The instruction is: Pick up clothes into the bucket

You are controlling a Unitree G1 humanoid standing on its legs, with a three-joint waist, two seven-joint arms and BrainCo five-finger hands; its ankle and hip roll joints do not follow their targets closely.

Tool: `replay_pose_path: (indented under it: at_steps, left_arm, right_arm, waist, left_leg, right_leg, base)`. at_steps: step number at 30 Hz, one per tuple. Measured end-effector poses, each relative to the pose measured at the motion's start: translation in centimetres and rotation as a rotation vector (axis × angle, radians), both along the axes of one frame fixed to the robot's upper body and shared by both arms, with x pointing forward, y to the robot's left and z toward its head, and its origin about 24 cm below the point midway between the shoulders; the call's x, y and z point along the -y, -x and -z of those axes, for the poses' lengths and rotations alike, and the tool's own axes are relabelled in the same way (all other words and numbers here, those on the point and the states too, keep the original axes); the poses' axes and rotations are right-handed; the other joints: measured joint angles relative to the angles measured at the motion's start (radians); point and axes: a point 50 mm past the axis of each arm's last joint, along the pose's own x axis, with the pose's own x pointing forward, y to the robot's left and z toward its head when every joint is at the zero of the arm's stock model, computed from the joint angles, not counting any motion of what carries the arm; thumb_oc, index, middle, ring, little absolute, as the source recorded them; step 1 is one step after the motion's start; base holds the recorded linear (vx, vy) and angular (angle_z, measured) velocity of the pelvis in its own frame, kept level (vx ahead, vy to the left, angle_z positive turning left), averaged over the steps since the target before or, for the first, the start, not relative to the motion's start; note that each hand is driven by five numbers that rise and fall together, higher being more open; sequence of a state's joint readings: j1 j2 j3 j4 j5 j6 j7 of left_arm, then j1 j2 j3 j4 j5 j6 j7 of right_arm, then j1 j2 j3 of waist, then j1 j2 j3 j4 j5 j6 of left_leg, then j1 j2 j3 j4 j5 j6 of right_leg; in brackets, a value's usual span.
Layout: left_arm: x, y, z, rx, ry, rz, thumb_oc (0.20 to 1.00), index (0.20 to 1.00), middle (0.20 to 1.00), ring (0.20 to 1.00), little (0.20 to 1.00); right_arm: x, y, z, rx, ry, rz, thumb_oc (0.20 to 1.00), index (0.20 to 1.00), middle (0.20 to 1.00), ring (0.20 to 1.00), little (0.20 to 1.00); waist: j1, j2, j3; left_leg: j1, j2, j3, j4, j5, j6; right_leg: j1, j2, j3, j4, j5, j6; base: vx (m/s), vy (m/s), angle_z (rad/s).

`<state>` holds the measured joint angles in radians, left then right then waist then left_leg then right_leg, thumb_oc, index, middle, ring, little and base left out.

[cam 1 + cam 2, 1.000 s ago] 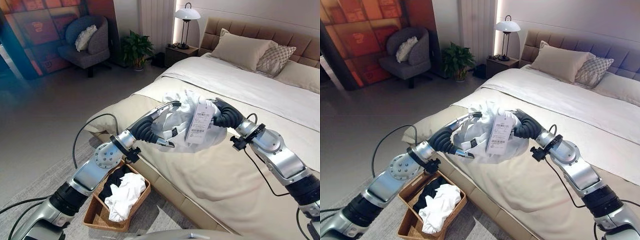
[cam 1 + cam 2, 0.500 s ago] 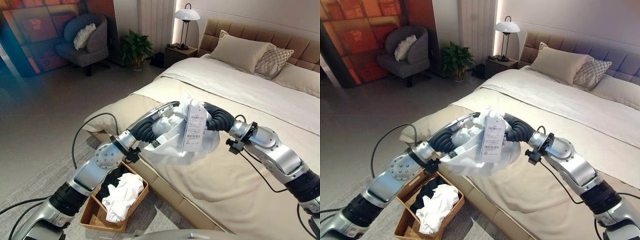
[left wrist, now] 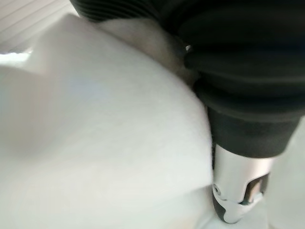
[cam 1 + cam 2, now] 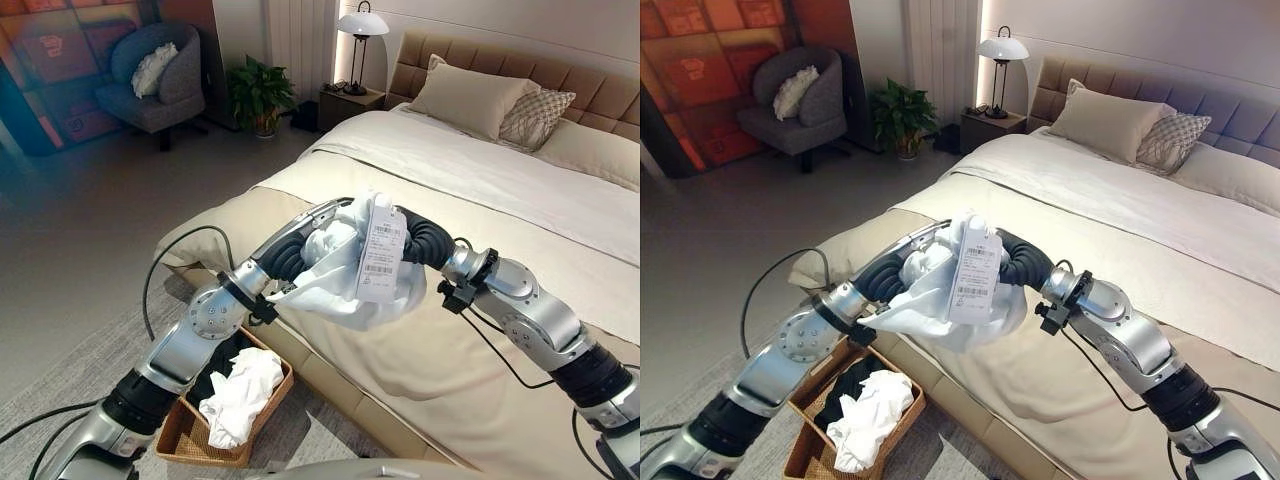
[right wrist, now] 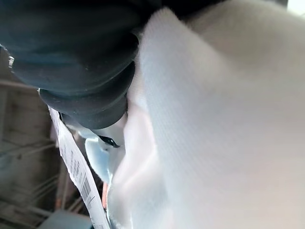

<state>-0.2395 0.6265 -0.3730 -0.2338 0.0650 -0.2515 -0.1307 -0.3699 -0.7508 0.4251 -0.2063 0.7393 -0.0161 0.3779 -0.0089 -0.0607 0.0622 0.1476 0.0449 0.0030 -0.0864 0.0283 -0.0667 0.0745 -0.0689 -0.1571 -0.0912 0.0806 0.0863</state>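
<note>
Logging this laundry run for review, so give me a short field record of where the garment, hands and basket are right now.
garment: white garment with a hanging paper tag, lifted off the bed
left robot hand: pressed against garment, fingers hidden
right robot hand: pressed against the opposite side, fingers hidden
basket: wicker basket on the floor beside the bed, holding white and dark clothes
status: garment not yet in basket
</note>
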Motion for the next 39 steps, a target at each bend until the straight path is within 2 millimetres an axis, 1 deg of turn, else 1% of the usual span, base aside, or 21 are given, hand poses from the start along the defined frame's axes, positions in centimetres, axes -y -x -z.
replay_pose_path:
  at_steps: [2,3,4,8,9,10,11,15,17,18,19,21,22,23,28,31,33,36,38,39]
  left_arm:
    - [-0.2,0.0,0.1,-0.004,-0.001,-0.005,1.000,1.000,1.000,1.000,1.000]
    - [-0.7,0.3,0.4,-0.011,0.003,-0.020,0.586,0.586,0.586,0.586,0.586]
    - [-1.0,0.3,0.6,-0.024,-0.011,-0.024,0.206,0.206,0.206,0.206,0.206]
    - [-0.9,0.3,0.7,-0.043,0.012,-0.013,0.200,0.200,0.200,0.200,0.200]
    - [-0.1,0.2,0.6,-0.054,0.043,0.004,0.200,0.200,0.200,0.200,0.200]
    - [0.4,-0.5,0.5,-0.058,0.066,-0.005,0.200,0.200,0.200,0.200,0.200]
    - [0.5,-0.7,0.5,-0.059,0.073,-0.008,0.200,0.200,0.200,0.200,0.200]
    - [0.7,-0.7,0.7,-0.092,0.109,0.009,0.200,0.200,0.200,0.200,0.200]
    - [0.8,-0.6,1.0,-0.119,0.140,0.011,0.200,0.200,0.200,0.200,0.200]
    - [0.8,-0.5,1.2,-0.137,0.161,0.012,0.200,0.200,0.200,0.200,0.200]
    - [0.8,-0.5,1.3,-0.141,0.165,0.012,0.200,0.200,0.200,0.200,0.200]
    - [0.8,-0.5,1.3,-0.148,0.175,0.014,0.200,0.200,0.200,0.200,0.200]
    - [0.8,-0.4,1.4,-0.152,0.182,0.014,0.200,0.200,0.200,0.200,0.200]
    - [0.8,-0.4,1.4,-0.156,0.188,0.014,0.200,0.200,0.200,0.200,0.200]
    - [0.7,-0.3,1.7,-0.181,0.228,0.008,0.200,0.200,0.200,0.200,0.200]
    - [0.5,-0.2,1.9,-0.206,0.261,0.005,0.200,0.200,0.200,0.200,0.200]
    - [0.3,-0.1,2.2,-0.223,0.277,-0.006,0.200,0.200,0.200,0.200,0.200]
    - [-0.4,0.2,2.9,-0.270,0.312,-0.031,0.200,0.200,0.200,0.200,0.200]
    - [-1.4,0.4,3.3,-0.288,0.326,-0.075,0.200,0.200,0.200,0.200,0.200]
    - [-2.2,0.5,3.6,-0.310,0.358,-0.106,0.200,0.200,0.200,0.200,0.200]
  right_arm:
    - [-0.1,0.1,-0.2,0.007,-0.005,-0.004,0.200,0.200,0.200,0.200,0.200]
    - [-0.3,0.3,-0.5,0.019,-0.011,-0.010,0.200,0.200,0.200,0.200,0.200]
    - [-0.3,0.3,-0.6,0.026,-0.015,-0.011,0.200,0.200,0.200,0.200,0.200]
    - [-0.7,0.6,-1.0,0.040,-0.035,-0.029,0.200,0.200,0.200,0.200,0.200]
    - [-0.9,0.6,-0.9,0.040,-0.053,-0.029,0.200,0.200,0.200,0.200,0.200]
    - [-0.7,0.6,-1.0,0.046,-0.073,-0.011,0.200,0.200,0.200,0.200,0.200]
    - [-0.6,0.6,-1.1,0.048,-0.076,-0.004,0.200,0.200,0.200,0.200,0.200]
    - [-0.4,0.6,-1.1,0.050,-0.080,0.012,0.200,0.200,0.200,0.200,0.200]
    - [-0.4,0.5,-1.1,0.051,-0.083,0.019,0.410,0.410,0.410,0.410,0.410]
    - [-0.4,0.5,-1.1,0.051,-0.084,0.020,0.536,0.536,0.536,0.536,0.536]
    - [-0.4,0.5,-1.1,0.050,-0.085,0.021,0.573,0.573,0.573,0.573,0.573]
    - [-0.4,0.5,-1.1,0.050,-0.088,0.028,0.586,0.586,0.586,0.586,0.586]
    - [-0.4,0.5,-1.1,0.051,-0.091,0.030,0.815,0.815,0.815,0.815,0.815]
    - [-0.4,0.5,-1.1,0.052,-0.091,0.030,1.000,1.000,1.000,1.000,1.000]
    - [-0.4,0.4,-1.4,0.062,-0.120,0.044,1.000,1.000,1.000,1.000,1.000]
    - [-0.3,0.3,-1.5,0.089,-0.102,0.063,1.000,1.000,1.000,1.000,1.000]
    - [0.0,0.3,-1.7,0.117,-0.099,0.092,1.000,1.000,1.000,1.000,1.000]
    - [1.6,0.1,-2.1,0.177,-0.102,0.194,1.000,1.000,1.000,1.000,1.000]
    - [2.3,0.0,-2.6,0.208,-0.106,0.243,1.000,1.000,1.000,1.000,1.000]
    - [3.1,0.1,-2.8,0.237,-0.103,0.287,1.000,1.000,1.000,1.000,1.000]
  waist:
    - [0.002,0.001,0.001]
    - [0.001,0.002,0.001]
    - [0.000,0.002,0.001]
    - [0.001,0.008,0.005]
    - [-0.001,0.009,0.005]
    - [0.003,0.010,0.006]
    - [0.001,0.010,0.006]
    - [-0.006,0.013,0.007]
    - [-0.003,0.013,0.007]
    - [-0.001,0.013,0.007]
    - [-0.001,0.013,0.007]
    - [-0.001,0.013,0.007]
    - [-0.001,0.013,0.007]
    - [-0.001,0.013,0.007]
    - [-0.001,0.013,0.007]
    - [0.000,0.014,0.007]
    - [0.000,0.013,0.007]
    - [0.001,0.014,0.007]
    - [-0.001,0.014,0.007]
    - [-0.001,0.014,0.007]
  left_leg:
    - [0.000,0.000,0.000,0.000,0.000,0.000]
    - [0.000,0.000,0.001,0.000,-0.001,0.000]
    - [0.000,0.000,0.001,0.000,-0.001,0.001]
    - [0.000,-0.001,0.002,0.000,-0.003,0.004]
    - [-0.001,-0.001,0.003,0.000,-0.005,0.002]
    - [-0.002,-0.003,0.002,0.000,-0.005,0.001]
    - [-0.002,-0.002,0.004,0.000,-0.005,0.001]
    - [-0.001,-0.001,0.015,0.000,-0.005,0.001]
    - [-0.001,0.000,0.015,0.000,-0.005,0.001]
    - [-0.001,0.001,0.014,0.000,-0.005,0.002]
    - [-0.001,0.001,0.013,0.000,-0.005,0.002]
    - [0.000,0.001,0.011,0.000,-0.005,0.002]
    - [0.001,0.000,0.008,0.000,-0.005,0.002]
    - [0.002,0.000,0.007,0.000,-0.005,0.002]
    - [0.003,-0.001,-0.006,0.000,-0.005,0.002]
    - [0.003,0.000,-0.008,0.000,-0.005,0.002]
    - [0.003,0.001,-0.008,0.000,-0.007,0.004]
    - [0.003,0.000,-0.011,0.000,-0.004,0.002]
    - [0.003,0.001,-0.011,0.000,-0.009,0.008]
    - [0.004,0.001,-0.011,0.000,-0.009,0.009]
  right_leg:
    - [0.000,0.000,0.001,0.000,0.000,0.000]
    - [0.000,0.000,0.002,0.000,0.000,0.000]
    - [-0.001,0.000,0.002,-0.001,0.000,0.000]
    - [-0.003,-0.001,0.004,-0.001,0.000,0.000]
    - [-0.007,-0.001,0.007,-0.001,0.000,0.000]
    - [-0.007,-0.002,0.006,0.000,0.000,0.000]
    - [-0.008,-0.002,0.007,0.000,0.000,0.000]
    - [-0.008,-0.001,0.011,0.001,0.002,-0.002]
    - [-0.007,0.001,0.011,0.001,0.002,-0.002]
    - [-0.007,0.002,0.010,0.001,0.003,-0.003]
    - [-0.007,0.002,0.010,0.001,0.003,-0.003]
    - [-0.005,0.001,0.009,0.001,0.003,-0.003]
    - [-0.002,0.001,0.008,0.001,0.003,-0.003]
    - [0.000,0.000,0.007,0.001,0.002,-0.004]
    - [0.010,-0.002,-0.007,0.000,-0.002,-0.007]
    - [0.010,-0.001,-0.010,0.001,-0.002,-0.007]
    - [0.011,-0.001,-0.014,-0.001,-0.002,-0.007]
    - [0.012,-0.002,-0.016,0.001,-0.002,-0.008]
    - [0.013,-0.002,-0.016,-0.001,-0.002,-0.008]
    - [0.013,-0.001,-0.017,-0.001,-0.003,-0.008]
  base:
    - [0.00,0.000,0.00]
    - [0.00,0.000,0.00]
    - [0.00,0.000,0.00]
    - [0.00,0.000,0.00]
    - [0.00,0.000,0.00]
    - [0.00,0.000,0.00]
    - [0.02,0.006,-0.04]
    - [0.02,0.004,-0.08]
    - [0.01,0.003,-0.02]
    - [0.00,0.000,0.00]
    - [0.00,0.000,0.00]
    - [0.01,0.001,0.03]
    - [0.01,0.005,0.06]
    - [0.01,0.005,0.08]
    - [0.02,-0.004,0.08]
    - [0.01,-0.003,0.01]
    - [0.02,-0.004,0.01]
    - [0.01,-0.001,0.01]
    - [0.02,-0.001,0.00]
    - [0.03,-0.004,0.00]
